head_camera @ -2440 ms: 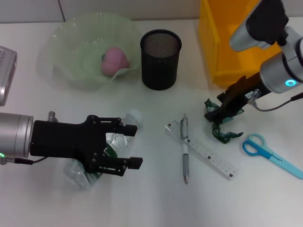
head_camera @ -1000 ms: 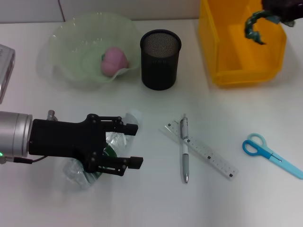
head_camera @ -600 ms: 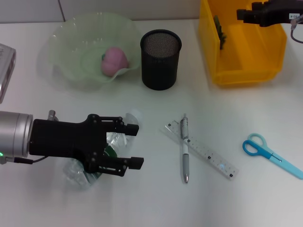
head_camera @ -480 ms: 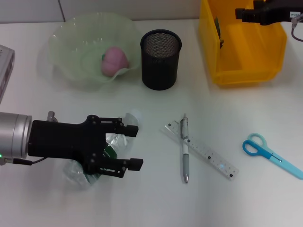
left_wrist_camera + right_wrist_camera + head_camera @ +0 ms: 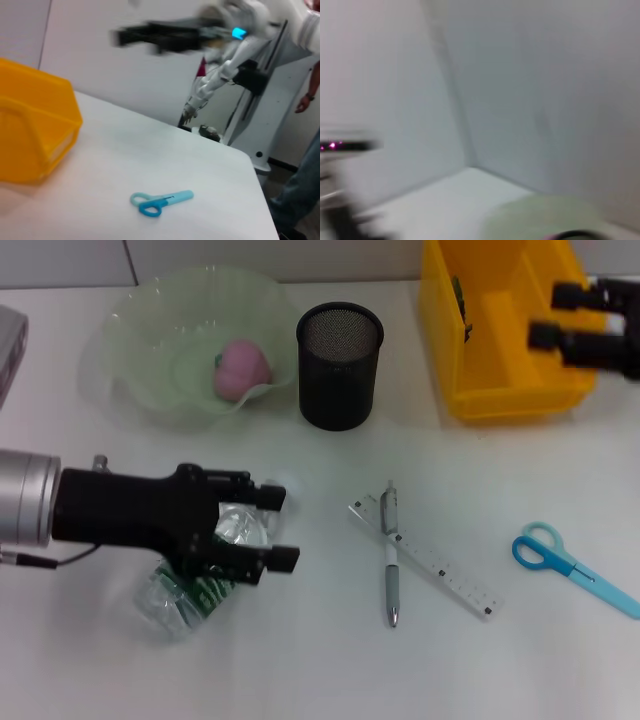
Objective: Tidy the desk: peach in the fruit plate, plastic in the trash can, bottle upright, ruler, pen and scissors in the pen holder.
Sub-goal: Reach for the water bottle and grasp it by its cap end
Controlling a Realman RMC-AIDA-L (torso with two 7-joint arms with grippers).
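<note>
Head view: the left claw [image 5: 268, 530] sits low over the near-left part of the white bench [image 5: 300, 660], its black fingers spread above the clear plastic bottle [image 5: 195, 575], which lies on its side with the green label showing beneath the claw. The fingers hover above the bottle and do not press on it.

The right claw [image 5: 548, 318] hovers at the far right over the yellow trash can [image 5: 500, 390], fingers parted and holding nothing. A dark green scrap of plastic [image 5: 459, 302] lies against the can's inner left wall.

The pink peach [image 5: 241, 369] rests in the pale green fruit plate [image 5: 130, 350] at the far left. Just beside the plate stands the black mesh pen holder [image 5: 339, 365], upright.

On the bench in front of the holder, the pen [image 5: 390, 560] lies across the clear ruler [image 5: 430, 560], the two touching and crossed. The blue scissors [image 5: 565, 562] lie well apart from them at the near right.

From the left wrist view, the scissors [image 5: 161, 202] show on the bench near the yellow trash can [image 5: 35, 130], with the right claw [image 5: 132, 37] blurred above.
</note>
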